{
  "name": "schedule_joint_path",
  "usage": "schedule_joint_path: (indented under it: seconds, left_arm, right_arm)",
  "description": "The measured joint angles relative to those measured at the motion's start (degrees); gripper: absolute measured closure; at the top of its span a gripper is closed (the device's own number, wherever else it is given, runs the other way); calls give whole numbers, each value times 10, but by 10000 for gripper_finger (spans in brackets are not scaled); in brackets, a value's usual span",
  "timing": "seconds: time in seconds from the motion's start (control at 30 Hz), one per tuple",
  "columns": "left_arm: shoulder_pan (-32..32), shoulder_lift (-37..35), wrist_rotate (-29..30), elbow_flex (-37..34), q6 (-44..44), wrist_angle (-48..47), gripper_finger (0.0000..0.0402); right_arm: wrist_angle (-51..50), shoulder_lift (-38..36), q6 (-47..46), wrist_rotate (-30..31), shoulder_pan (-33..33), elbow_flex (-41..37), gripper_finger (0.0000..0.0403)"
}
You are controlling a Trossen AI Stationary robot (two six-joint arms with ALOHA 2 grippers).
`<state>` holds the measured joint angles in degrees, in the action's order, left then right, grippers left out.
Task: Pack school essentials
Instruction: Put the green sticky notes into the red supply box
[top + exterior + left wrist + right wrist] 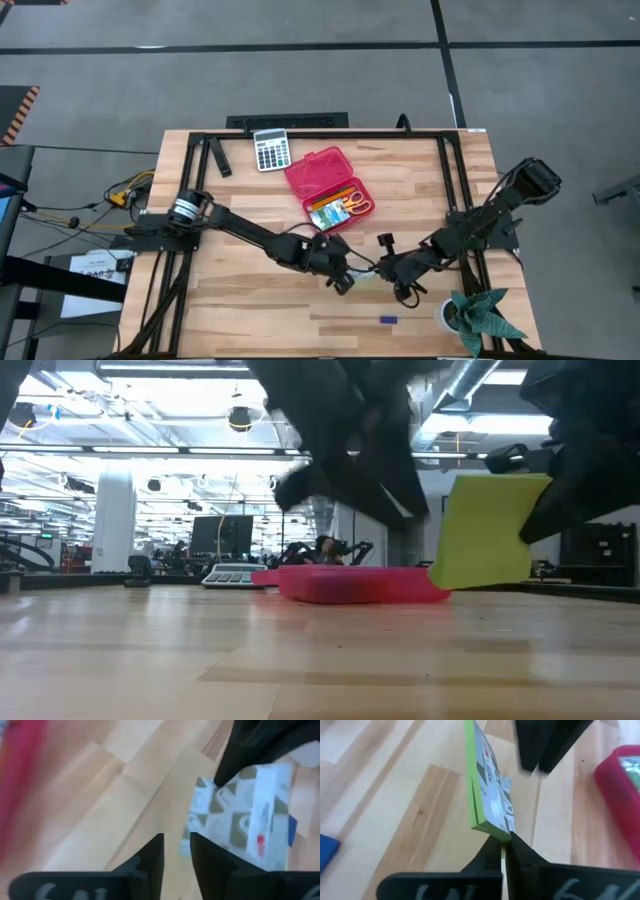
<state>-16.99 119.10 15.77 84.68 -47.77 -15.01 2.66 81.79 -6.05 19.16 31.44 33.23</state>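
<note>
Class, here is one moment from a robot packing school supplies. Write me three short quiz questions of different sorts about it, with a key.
1. True or false: the red case lies open with scissors inside.
2. Which gripper holds the green-and-white packet? A) left gripper B) right gripper
3. Fill in: beside the case, at the table's far edge, lies a grey ____.

Key: 1 true; 2 B, its fingers are shut on the packet's edge; 3 calculator.

Calculator [271, 150] just beside case [325, 183]
</note>
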Motion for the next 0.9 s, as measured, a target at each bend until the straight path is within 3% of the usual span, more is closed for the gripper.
schedule_joint_path:
  seconds: [0.13, 0.3, 0.53, 0.73, 0.9]
  left_arm:
    - [0, -61, 0, 1, 15, -104, 296]
    - [-6, -135, 21, 1, -4, -198, 292]
    - [-30, -187, 120, 2, -49, -224, 292]
    - [-41, -188, 143, 2, -62, -234, 292]
    - [-42, -188, 141, 2, -70, -239, 292]
  right_arm:
    - [-58, -45, 0, 2, -19, 0, 399]
    - [-127, -114, 20, 14, -91, 0, 400]
    - [-173, -164, 182, 89, -205, 36, 400]
    - [-199, -99, 248, 137, -280, 64, 400]
    - [-230, -20, 247, 183, -293, 93, 398]
